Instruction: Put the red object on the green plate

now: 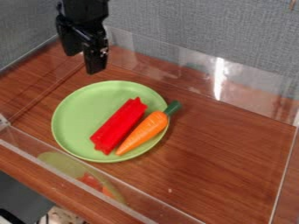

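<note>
The red block (118, 124) lies flat on the green plate (77, 109), touching the carrot (149, 129). Our gripper (93, 59) hangs wide and empty above the plate's far rim. We judge placement complete; retreat upward, clear of both.

Bright red block (118, 125), plain and unpatterned. Light green plate (77, 110), uniform in tone. Orange carrot (145, 133) with a darker green top. Black tool (91, 56), matte. Reddish-brown wood-grain counter (222, 149), streaked darker along the grain. Clear, glossy walls (198, 74) with pale reflections. Speckled grey-blue backdrop (211, 26) behind.
</note>
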Controlling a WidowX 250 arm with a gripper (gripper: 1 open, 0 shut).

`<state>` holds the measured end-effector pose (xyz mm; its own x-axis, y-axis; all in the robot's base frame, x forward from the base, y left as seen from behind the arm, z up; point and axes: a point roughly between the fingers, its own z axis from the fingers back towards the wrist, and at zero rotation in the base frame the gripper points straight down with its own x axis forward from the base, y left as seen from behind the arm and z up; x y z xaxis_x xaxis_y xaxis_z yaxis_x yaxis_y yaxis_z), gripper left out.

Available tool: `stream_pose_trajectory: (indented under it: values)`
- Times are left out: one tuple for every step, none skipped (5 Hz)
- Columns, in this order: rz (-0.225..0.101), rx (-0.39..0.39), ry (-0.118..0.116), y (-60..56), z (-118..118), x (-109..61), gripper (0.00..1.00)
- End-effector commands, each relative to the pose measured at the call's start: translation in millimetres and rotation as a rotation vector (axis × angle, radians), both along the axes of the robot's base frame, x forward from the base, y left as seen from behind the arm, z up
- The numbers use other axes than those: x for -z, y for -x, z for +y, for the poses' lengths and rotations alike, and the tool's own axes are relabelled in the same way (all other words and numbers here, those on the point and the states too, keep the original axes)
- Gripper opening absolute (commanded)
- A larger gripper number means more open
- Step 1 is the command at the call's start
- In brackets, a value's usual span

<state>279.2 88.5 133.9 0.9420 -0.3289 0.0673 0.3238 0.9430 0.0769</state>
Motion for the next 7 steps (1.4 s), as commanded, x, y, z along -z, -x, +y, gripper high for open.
stream_pose_trajectory:
  values:
    - [-0.05, -0.059, -0.01, 0.9, -6, -21.7, 1.0]
    - [-0.048, 0.02, 0.003, 7.2, -6, -29.2, 1.0]
    - [-0.042, 0.082, 0.016, 11.7, -2, -34.1, 1.0]
    - [-0.048, 0.115, 0.033, 14.3, 3, -36.7, 1.0]
    - [-0.056, 0.063, 0.04, 11.9, 2, -31.6, 1.0]
    - [-0.056, 0.027, 0.06, 9.9, -4, -25.0, 1.0]
    - [-0.043, 0.005, 0.08, 6.5, -5, -14.8, 1.0]
